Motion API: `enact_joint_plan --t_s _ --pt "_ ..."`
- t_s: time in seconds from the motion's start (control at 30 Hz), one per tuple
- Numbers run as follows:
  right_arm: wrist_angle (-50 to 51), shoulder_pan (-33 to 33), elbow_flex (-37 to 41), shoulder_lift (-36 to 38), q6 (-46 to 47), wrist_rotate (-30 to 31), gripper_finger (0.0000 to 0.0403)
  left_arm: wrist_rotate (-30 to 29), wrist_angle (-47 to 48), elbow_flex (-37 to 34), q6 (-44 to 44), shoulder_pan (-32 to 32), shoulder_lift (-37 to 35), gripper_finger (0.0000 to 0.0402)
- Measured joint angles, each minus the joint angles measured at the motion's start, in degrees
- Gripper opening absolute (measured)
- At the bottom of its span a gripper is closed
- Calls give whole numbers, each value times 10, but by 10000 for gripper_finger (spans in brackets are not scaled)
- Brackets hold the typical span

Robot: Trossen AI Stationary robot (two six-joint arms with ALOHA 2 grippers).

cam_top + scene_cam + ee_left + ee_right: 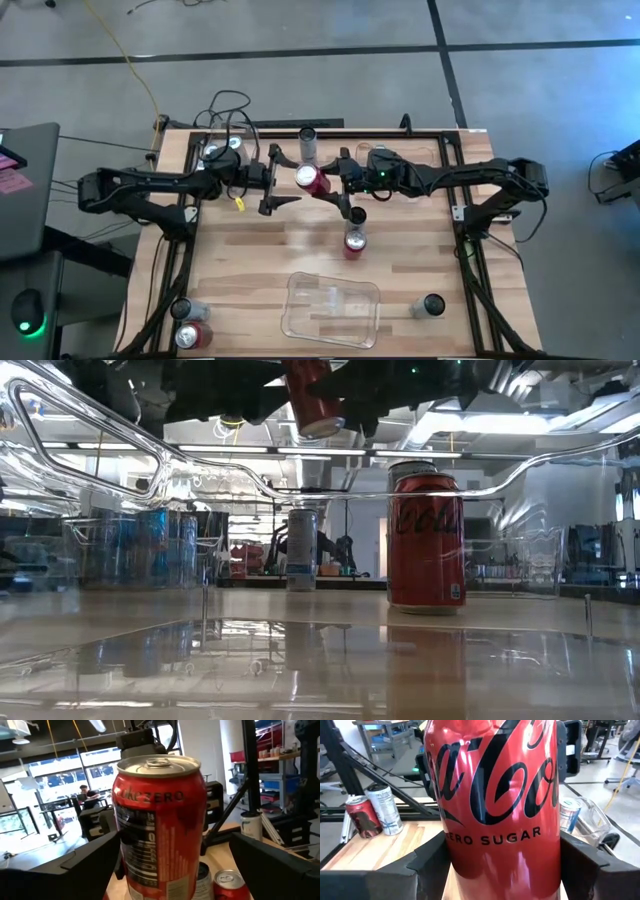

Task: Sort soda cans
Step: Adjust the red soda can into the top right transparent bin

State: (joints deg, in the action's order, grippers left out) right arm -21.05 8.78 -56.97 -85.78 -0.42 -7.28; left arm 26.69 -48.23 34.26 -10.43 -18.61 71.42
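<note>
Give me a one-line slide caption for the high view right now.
Right tool holds a red can aloft at table centre, open left tool facing it; another red can stands below.

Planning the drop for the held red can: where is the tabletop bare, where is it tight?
Bare wood: the left-middle stretch between the left tool and the clear bin, and the right side between the standing red can and the dark can. Crowded: the far centre, where both tools flank the raised red can, right tool.

One camera looks straight down; one sits level at tabletop; both wrist cameras closely share the raised red cylindrical metal can (pixel 159 825).
</note>
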Motion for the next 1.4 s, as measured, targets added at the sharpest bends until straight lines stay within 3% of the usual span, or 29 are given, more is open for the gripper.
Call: enact_joint_plan --t_s 0.23,0.37,0.63,1.03,1.4 --pt "-15 1 0 -1 -3 -1 306 -28 -11 0 -3 1 2 369" --pt "-20 8 0 -15 -9 -2 306 -48 -65 2 11 3 46 369" --pt "-32 17 -3 -47 -2 -2 306 -41 -65 57 16 3 140 369" --pt "-54 14 -4 -51 0 -20 306 -25 -34 59 13 3 110 312" --pt "-40 4 -2 -52 5 -17 307 -22 -25 58 21 1 90 348"
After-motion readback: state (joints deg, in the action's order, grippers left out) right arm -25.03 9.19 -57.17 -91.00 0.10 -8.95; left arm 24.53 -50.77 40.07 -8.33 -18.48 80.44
